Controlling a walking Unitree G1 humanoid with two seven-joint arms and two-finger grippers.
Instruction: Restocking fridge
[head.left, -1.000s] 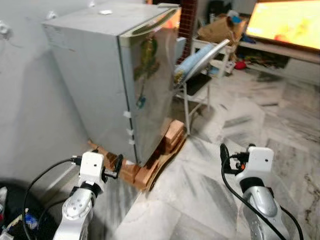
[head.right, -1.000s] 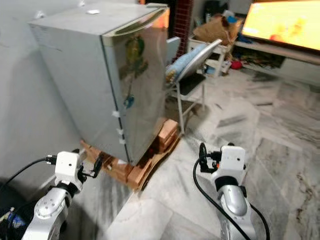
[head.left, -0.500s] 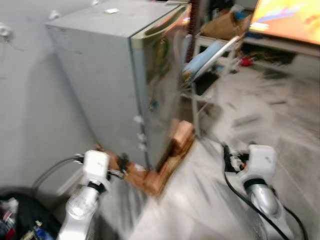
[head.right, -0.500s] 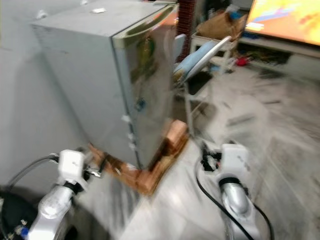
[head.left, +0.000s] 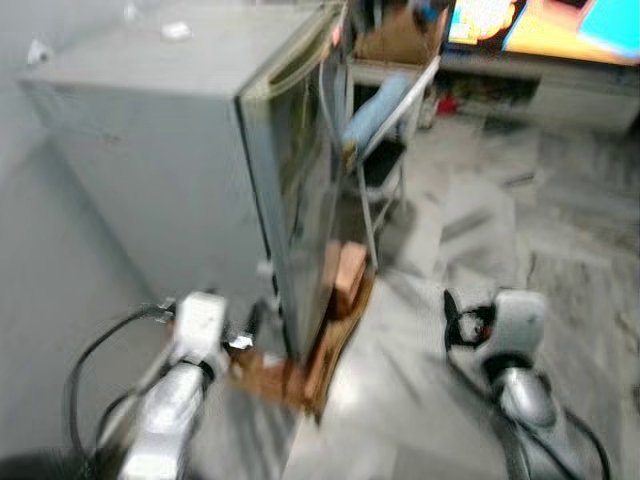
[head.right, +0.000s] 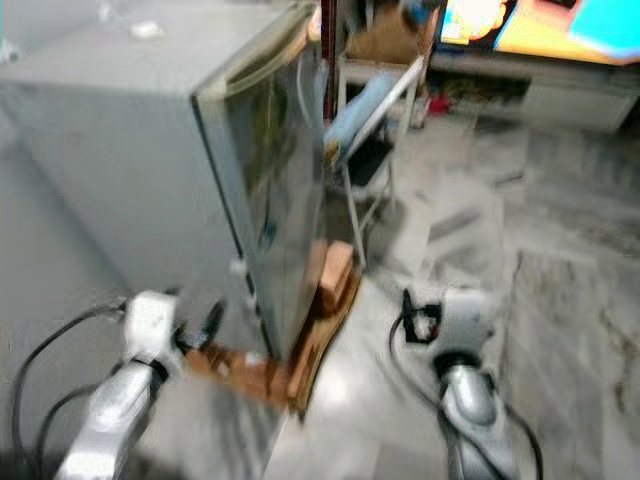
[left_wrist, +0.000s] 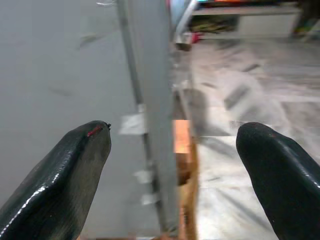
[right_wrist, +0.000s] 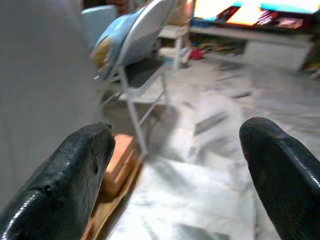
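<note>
A grey fridge fills the upper left of the blurred head view, its door shut and its front edge running down the centre-left of the frame; it stands on orange-brown wooden blocks that jut out at its base, on a grey marble floor; the left gripper hangs low at the lower left of the head view, just beside the fridge's near corner, and its wrist camera looks along the fridge's side wall and door edge, with the two black fingers spread wide apart and holding nothing; the right gripper is raised at the lower right of the head view above bare floor, well apart from the fridge, its fingers likewise spread wide and empty; beyond the fridge, at upper centre, a white metal chair with a pale blue cushion tilted against it stands just beside the fridge door; a bright screen glows along the top right of the frame above a low white shelf.
</note>
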